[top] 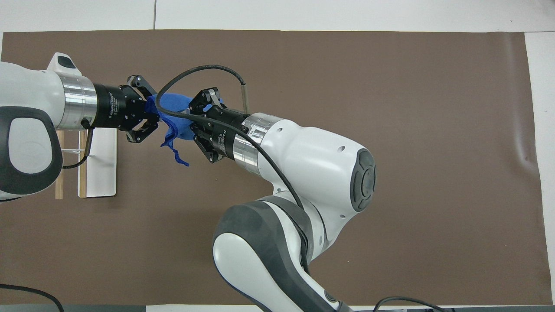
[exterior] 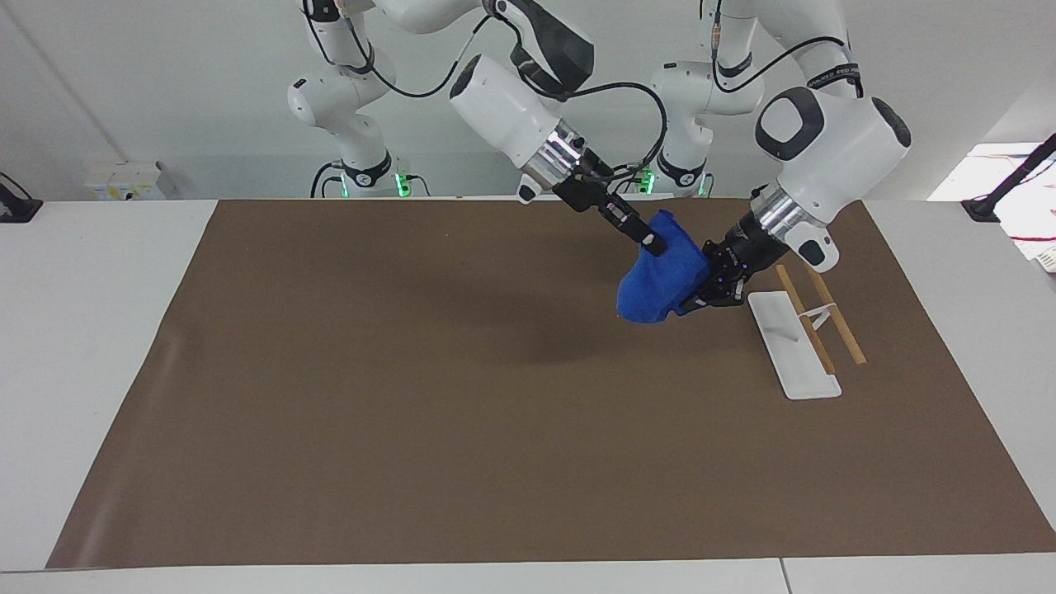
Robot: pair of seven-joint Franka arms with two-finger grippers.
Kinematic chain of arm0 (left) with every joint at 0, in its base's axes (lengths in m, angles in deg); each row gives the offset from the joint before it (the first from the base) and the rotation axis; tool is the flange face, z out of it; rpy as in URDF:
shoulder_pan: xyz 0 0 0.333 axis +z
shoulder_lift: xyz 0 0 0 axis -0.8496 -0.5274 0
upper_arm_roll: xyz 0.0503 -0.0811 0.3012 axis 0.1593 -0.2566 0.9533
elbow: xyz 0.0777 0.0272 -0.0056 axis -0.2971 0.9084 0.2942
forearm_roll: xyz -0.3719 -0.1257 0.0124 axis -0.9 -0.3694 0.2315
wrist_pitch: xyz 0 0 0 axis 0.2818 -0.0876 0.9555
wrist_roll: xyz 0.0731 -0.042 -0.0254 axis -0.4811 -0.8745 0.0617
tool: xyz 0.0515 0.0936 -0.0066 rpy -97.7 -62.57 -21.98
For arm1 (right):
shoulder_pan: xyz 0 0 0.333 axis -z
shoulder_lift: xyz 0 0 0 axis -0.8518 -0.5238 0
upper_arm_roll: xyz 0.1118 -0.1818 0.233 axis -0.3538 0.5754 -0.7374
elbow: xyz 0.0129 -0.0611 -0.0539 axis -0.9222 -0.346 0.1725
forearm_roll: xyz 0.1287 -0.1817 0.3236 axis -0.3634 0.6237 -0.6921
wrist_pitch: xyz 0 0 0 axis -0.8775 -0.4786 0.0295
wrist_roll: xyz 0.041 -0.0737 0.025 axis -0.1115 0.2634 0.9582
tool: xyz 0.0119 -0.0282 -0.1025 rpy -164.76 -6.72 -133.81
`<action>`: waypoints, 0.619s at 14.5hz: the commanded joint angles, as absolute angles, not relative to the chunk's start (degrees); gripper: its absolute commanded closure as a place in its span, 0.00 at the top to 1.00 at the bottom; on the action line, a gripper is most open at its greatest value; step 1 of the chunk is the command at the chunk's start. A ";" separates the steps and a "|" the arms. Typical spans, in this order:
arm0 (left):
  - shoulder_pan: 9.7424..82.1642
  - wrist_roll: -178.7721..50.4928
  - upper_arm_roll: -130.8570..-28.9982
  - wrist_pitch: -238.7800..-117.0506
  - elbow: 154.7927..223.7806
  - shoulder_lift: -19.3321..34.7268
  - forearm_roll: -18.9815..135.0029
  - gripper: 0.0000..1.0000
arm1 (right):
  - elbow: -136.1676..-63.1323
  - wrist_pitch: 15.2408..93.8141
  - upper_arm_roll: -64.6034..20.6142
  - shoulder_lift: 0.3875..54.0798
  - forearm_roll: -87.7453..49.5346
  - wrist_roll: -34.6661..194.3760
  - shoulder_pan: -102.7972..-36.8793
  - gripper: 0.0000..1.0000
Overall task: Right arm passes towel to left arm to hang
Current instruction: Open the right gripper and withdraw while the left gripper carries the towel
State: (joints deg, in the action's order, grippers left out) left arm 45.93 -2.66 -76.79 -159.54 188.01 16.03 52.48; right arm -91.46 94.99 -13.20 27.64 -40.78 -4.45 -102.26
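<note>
Towel: we saw soft, matt blue cloth with a fuzzy nap.
Mat: we found a matt brown sheet, paper-like, slightly rippled at the edge toward the right arm's end.
Tabletop: it looked smooth and white to us, faintly glossy.
Arm shells: we noted glossy white plastic with brushed metal wrist rings.
Rack base: it looked to us like smooth white plastic.
Rods: these struck us as bare, matt wood.
</note>
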 commanded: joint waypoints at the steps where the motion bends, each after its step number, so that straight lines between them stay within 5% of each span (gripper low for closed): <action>1: 46.13 -3.56 -76.46 -158.62 188.02 17.58 60.08 0.00 | -91.34 94.60 -13.13 27.46 -40.72 1.17 -101.66 0.99; 9: 45.95 -9.68 -76.55 -159.07 187.40 17.67 82.24 0.00 | -103.10 94.78 -12.69 30.97 -31.14 42.08 -89.81 1.00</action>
State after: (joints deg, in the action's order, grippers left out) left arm 45.89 -6.37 -76.71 -159.48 187.29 17.01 77.58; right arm -97.44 94.99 -12.22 27.85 -32.68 31.57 -92.90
